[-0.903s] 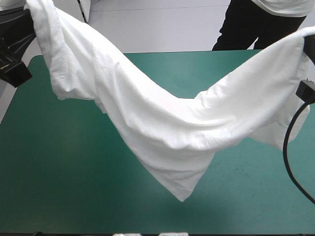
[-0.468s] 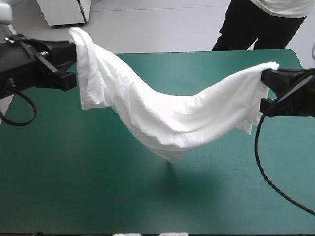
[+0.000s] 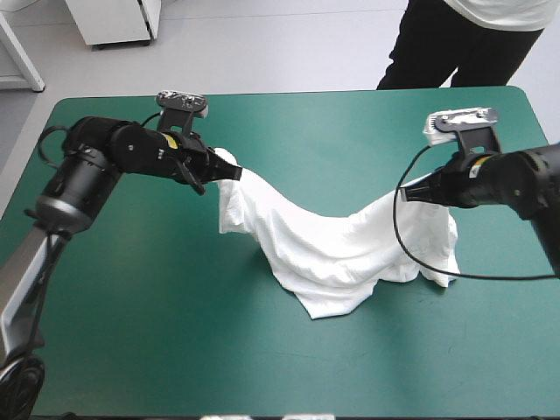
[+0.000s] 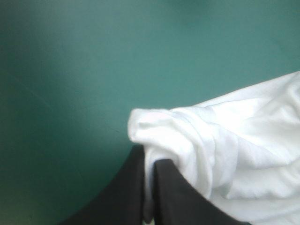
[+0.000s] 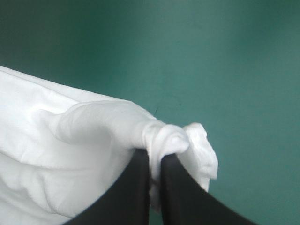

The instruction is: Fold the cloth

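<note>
The white T-shirt [image 3: 328, 249] hangs stretched between my two grippers, its sagging middle resting bunched on the teal-green cover. My left gripper [image 3: 229, 172] is shut on the T-shirt's left end, well above the table's back left. In the left wrist view the fingertips [image 4: 149, 161] pinch a gathered fold of the T-shirt [image 4: 225, 150]. My right gripper [image 3: 411, 194] is shut on the T-shirt's right end at about the same height. The right wrist view shows its fingertips [image 5: 154, 157] clamping a rolled edge of the T-shirt [image 5: 84, 136].
The teal-green cover [image 3: 157, 332] lies bare in front of the T-shirt and to its left. A person's legs stand beyond the table's far edge.
Both arms have come down and inward from high above the table. The T-shirt, earlier hanging free in the air, now touches down on the cover in its middle.
</note>
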Tool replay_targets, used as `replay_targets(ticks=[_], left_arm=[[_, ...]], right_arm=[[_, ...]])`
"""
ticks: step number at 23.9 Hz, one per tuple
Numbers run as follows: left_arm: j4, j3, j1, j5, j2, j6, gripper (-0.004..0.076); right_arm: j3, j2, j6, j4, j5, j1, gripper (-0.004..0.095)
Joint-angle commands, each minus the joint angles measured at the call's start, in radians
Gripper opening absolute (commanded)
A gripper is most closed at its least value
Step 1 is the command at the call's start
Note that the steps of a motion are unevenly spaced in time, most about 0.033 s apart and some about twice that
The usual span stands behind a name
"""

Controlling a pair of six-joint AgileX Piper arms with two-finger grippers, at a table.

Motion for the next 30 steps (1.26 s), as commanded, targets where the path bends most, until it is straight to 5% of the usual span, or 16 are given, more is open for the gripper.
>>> replay_targets(ticks=[1, 16, 18, 21, 22, 25, 30], left_arm=[[0.066, -0.021, -0.005, -0.147, 0.049, -0.011, -0.001], [0.17, -0.023, -0.005, -0.242, 0.317, -0.114, -0.001], [0.201, -0.023, -0.005, -0.253, 0.331, -0.169, 0.0004], [0.182, -0.023, 0.0, -0.242, 0.34, -0.18, 0.0131], [0.148, -0.023, 0.005, -0.225, 0.342, -0.178, 0.0273], [0.139, -0.048, 0.005, -0.152, 0.342, -0.172, 0.0573], [0.17, -0.183, 0.005, -0.003, 0.337, -0.142, 0.057]], right_arm=[[-0.004, 0.077, 0.033, -0.062, -0.175, -0.001, -0.0017], [-0.004, 0.451, 0.165, -0.036, -0.309, -0.033, -0.0016], [-0.007, 0.463, 0.13, -0.028, -0.308, -0.057, 0.0049], [-0.022, 0.466, 0.082, 0.015, -0.278, -0.071, 0.0246], [-0.036, 0.466, 0.063, 0.072, -0.268, -0.081, 0.0431], [-0.076, 0.466, 0.058, 0.095, -0.232, -0.081, 0.0631], [-0.158, 0.43, 0.058, 0.088, -0.155, -0.081, 0.058]])
